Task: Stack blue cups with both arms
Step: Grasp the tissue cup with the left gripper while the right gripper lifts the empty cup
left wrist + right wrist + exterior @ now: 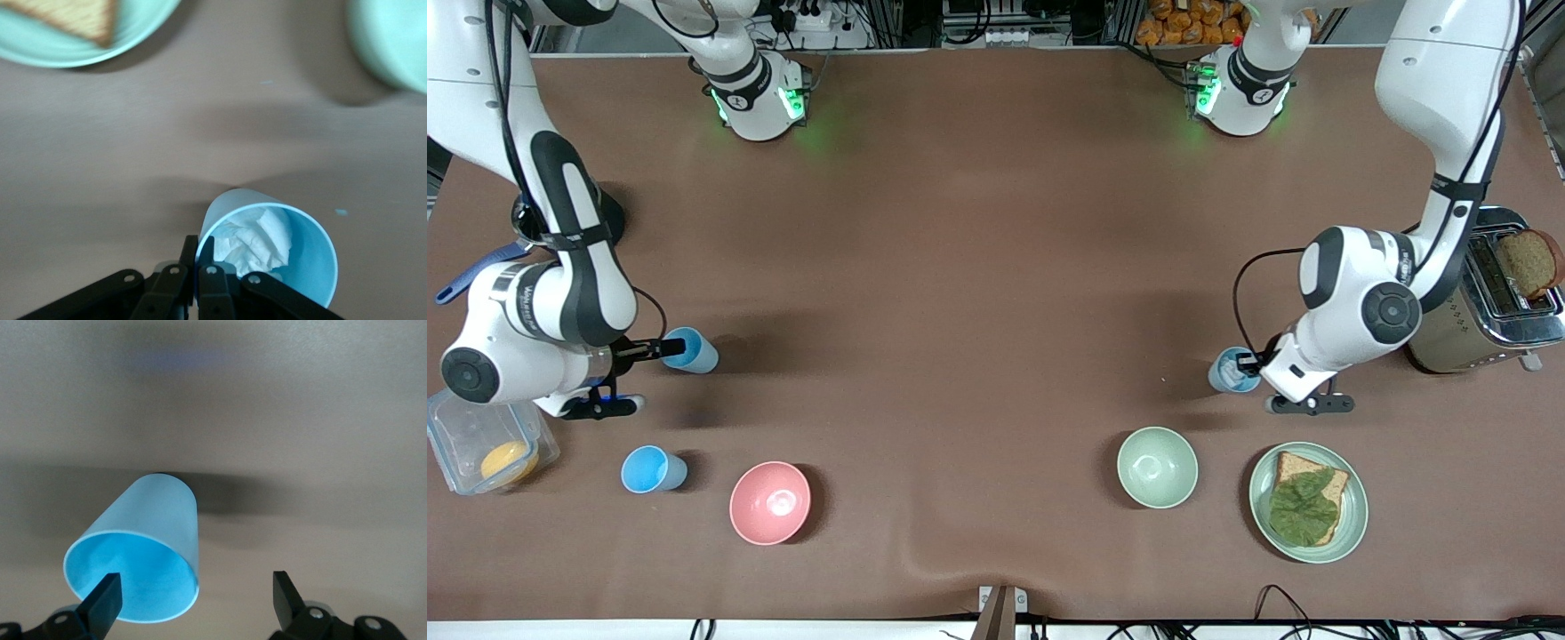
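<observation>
A grey-blue cup (1232, 371) (303, 257) with crumpled white paper inside stands upright toward the left arm's end of the table. My left gripper (1249, 363) (198, 252) is shut on its rim, one finger inside and one outside. A sky-blue cup (691, 349) (153, 520) stands toward the right arm's end. My right gripper (658, 348) (195, 593) is open at its mouth, with the cup's wall between the fingers and not touched. Another sky-blue cup (654, 468) stands nearer the front camera, beside the pink bowl (770, 502).
A pale green bowl (1157, 467) (393, 40) and a green plate (1352, 524) (67, 50) with bread and a leaf lie nearer the front camera than the grey-blue cup. A toaster (1467, 329) stands by the left arm. A clear box (454, 436) holds an orange thing.
</observation>
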